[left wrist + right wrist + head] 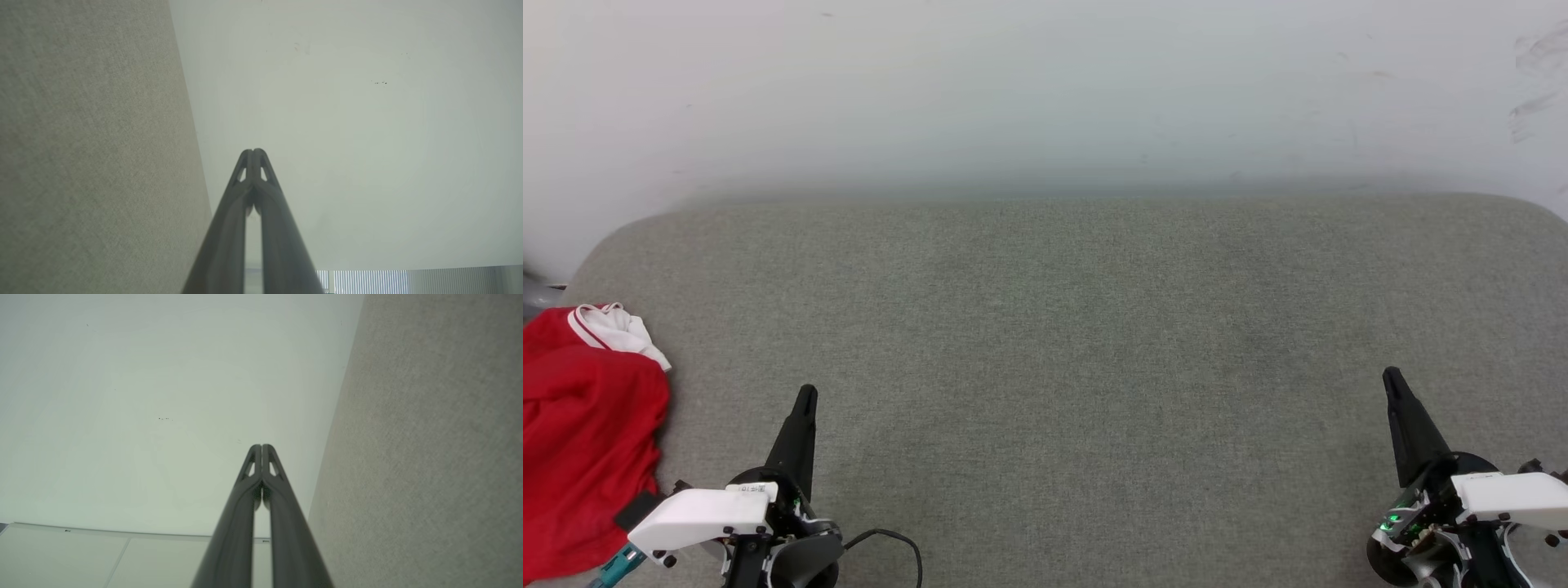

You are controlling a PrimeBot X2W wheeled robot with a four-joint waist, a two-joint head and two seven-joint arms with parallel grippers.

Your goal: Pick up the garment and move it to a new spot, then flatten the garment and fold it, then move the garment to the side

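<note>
Head view: the garment [584, 441] lies bunched at the left edge of the grey pad [1078, 343]; left gripper [805, 398] and right gripper [1391, 378] sit over its near side, fingers pressed together, empty.

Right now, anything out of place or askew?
The bright red soft-fabric shirt with white striped trim lies rumpled at the left edge of the grey fabric surface, partly out of frame. Nothing else stands out.

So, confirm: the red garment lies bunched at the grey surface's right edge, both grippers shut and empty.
Wrong edge: the head view shows the garment bunched at the left edge of the grey surface. The left gripper and right gripper are shut and empty.
</note>
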